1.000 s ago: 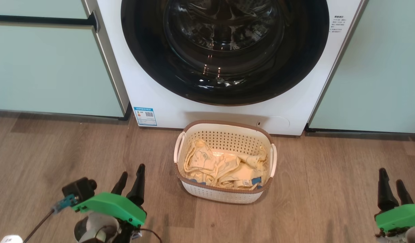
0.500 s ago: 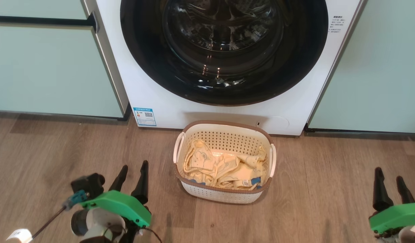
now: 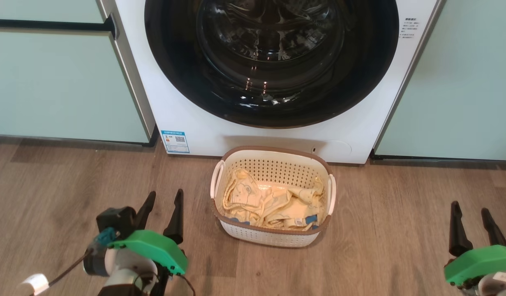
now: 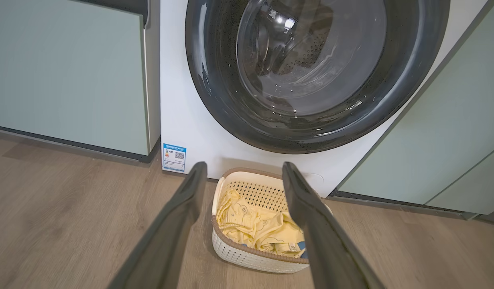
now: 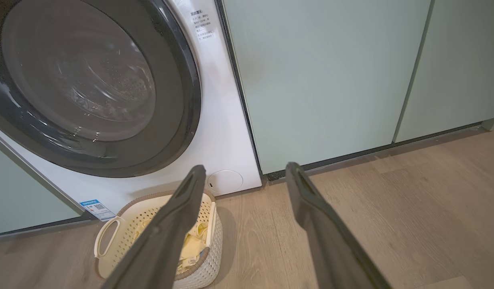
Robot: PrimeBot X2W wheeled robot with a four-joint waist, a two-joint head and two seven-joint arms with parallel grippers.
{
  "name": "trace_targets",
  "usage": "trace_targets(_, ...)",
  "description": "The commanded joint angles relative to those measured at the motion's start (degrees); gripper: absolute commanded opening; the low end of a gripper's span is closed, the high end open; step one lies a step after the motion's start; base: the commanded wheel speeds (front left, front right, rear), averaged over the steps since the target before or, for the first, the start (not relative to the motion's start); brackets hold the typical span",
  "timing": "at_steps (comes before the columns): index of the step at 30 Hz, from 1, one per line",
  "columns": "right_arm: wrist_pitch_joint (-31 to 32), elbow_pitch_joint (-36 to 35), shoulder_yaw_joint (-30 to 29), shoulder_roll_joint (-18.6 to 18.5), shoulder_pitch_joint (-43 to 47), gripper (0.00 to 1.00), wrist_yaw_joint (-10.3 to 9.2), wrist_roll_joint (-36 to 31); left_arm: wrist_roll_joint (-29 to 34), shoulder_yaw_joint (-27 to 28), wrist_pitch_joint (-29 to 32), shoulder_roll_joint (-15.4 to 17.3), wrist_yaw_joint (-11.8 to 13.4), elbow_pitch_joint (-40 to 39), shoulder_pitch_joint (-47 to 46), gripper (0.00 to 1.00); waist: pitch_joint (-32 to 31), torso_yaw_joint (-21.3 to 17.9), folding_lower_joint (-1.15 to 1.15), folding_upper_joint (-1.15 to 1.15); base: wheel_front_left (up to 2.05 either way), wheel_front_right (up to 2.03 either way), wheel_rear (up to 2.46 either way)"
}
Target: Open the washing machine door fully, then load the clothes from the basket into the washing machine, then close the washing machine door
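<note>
Door first: the washing machine door (image 3: 271, 61) sits shut, its glossy black rim flush with the white front of the washing machine (image 3: 203, 135), so step one of your task is not yet begun. I cannot pick out a handle on the rim from these angles. Its upper part is cut off at the top of the head view, so the grip point may lie up there. Just in front of the machine's base, on the floor (image 3: 63, 176), stands the basket (image 3: 273, 149) with the clothes (image 3: 269, 203) heaped inside.

Out to the sides, your left gripper (image 3: 165, 192) hangs low, left of the basket and apart from it. Your right gripper (image 3: 470, 206) hangs well off to the basket's right. Both are spread and hold nothing: the wrist views show only floor, basket and door between each pair of fingers (image 4: 182, 208).

Over the last second the left gripper's fingers have stayed wide open and it has crept forward, towards the machine. The right has shifted a little too. Basket and machine barely shift in the head view, which I read as a small camera move. It looks as if you are readying to reach for the door rather than the clothes, which is the correct order. Pale green cabinets (image 3: 59, 82) flank the machine, so mind the door's swing.
</note>
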Motion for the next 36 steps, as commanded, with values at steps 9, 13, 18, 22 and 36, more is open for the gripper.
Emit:
trace_targets(9, -2.51, -2.1, 1.59, -1.31, -4.19, 1.0, -0.16, -7.4, 7.98, 0.72, -2.43, 1.18, 0.53, -1.33, -4.22, 1.0, 0.17, -0.1, 0.0, 0.0, 0.0, 0.0, 0.0)
trace_targets(13, -3.36, -2.63, 2.12, -1.26, -4.28, 1.0, -0.17, -10.77, 11.51, 0.52, -3.27, 1.17, 0.77, -1.38, -4.57, 1.0, 0.19, -0.07, 0.0, 0.0, 0.0, 0.0, 0.0)
trace_targets(18, -4.21, -3.44, 2.5, -1.13, -4.36, 1.0, -0.18, -14.06, 14.93, 0.39, -4.12, 1.11, 0.99, -1.48, -4.97, 1.0, 0.29, -0.07, 0.0, 0.0, 0.0, 0.0, 0.0)
trace_targets(22, -4.88, -4.14, 2.69, -1.07, -4.29, 1.0, -0.18, -16.75, 17.58, 0.45, -4.79, 1.02, 1.31, -1.38, -5.36, 1.0, 0.32, -0.09, 0.0, 0.0, 0.0, 0.0, 0.0)
trace_targets(36, -5.23, -5.36, 1.32, -0.26, -3.32, 1.0, -0.19, -17.68, 18.79, 0.95, -5.14, 0.64, 1.47, -0.67, -5.51, 1.0, 0.21, -0.14, 0.0, 0.0, 0.0, 0.0, 0.0)
